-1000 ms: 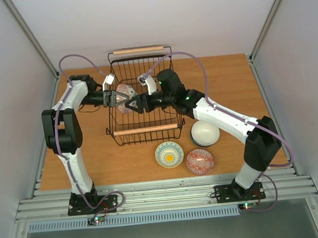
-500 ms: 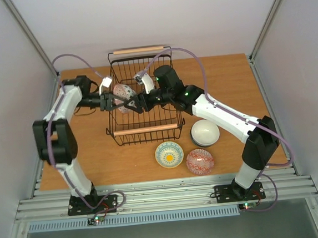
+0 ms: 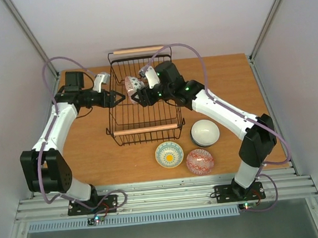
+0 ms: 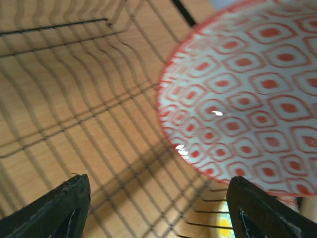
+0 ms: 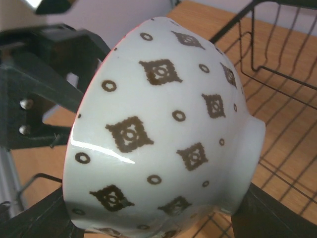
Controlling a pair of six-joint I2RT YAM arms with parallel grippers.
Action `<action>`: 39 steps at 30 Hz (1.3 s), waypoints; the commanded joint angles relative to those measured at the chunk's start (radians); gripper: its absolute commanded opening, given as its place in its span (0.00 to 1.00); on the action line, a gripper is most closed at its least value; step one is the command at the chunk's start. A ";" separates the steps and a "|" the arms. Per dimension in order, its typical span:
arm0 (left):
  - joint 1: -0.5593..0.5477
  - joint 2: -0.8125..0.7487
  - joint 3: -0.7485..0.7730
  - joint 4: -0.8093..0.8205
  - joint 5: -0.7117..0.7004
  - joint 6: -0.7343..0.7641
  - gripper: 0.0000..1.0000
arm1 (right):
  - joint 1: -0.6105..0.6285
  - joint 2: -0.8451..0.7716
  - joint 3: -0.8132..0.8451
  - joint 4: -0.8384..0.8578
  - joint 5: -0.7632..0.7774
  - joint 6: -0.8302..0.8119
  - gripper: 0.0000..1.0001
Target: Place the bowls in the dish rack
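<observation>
A bowl, red-patterned inside (image 4: 247, 99) and pale with brown diamonds outside (image 5: 168, 134), hangs tilted on its side over the black wire dish rack (image 3: 146, 129). My right gripper (image 3: 141, 96) is shut on it, its fingers (image 5: 267, 213) on either side of the bowl's lower part. My left gripper (image 3: 117, 97) stands open at the rack's left wall, apart from the bowl, with only rack wire between its fingers (image 4: 64, 208). Three more bowls rest on the table: pale (image 3: 205, 133), yellow-and-teal (image 3: 169, 154) and red (image 3: 199, 161).
The rack has two wooden bar handles, one at the front and one at the back (image 3: 138, 50). Its wire floor (image 4: 74, 99) shows bare wood beneath. The three table bowls sit in front of the rack's right corner, under my right arm.
My left gripper has opened, let go of the red-patterned bowl and drawn back to the left. The right gripper keeps the bowl and has shifted slightly toward the rack's back.
</observation>
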 commanded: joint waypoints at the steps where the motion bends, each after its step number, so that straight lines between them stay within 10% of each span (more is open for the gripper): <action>1: -0.001 -0.016 0.012 0.079 -0.255 -0.064 0.77 | 0.005 0.008 0.051 -0.014 0.123 -0.077 0.01; 11: -0.014 -0.062 -0.077 0.197 -0.838 -0.082 0.81 | 0.004 0.188 0.252 -0.113 0.506 -0.247 0.01; 23: -0.014 -0.040 -0.096 0.207 -0.790 -0.081 0.81 | 0.001 0.673 0.793 -0.272 0.960 -0.581 0.01; 39: -0.013 -0.018 -0.092 0.196 -0.728 -0.076 0.81 | -0.039 0.836 0.837 -0.318 1.152 -0.741 0.01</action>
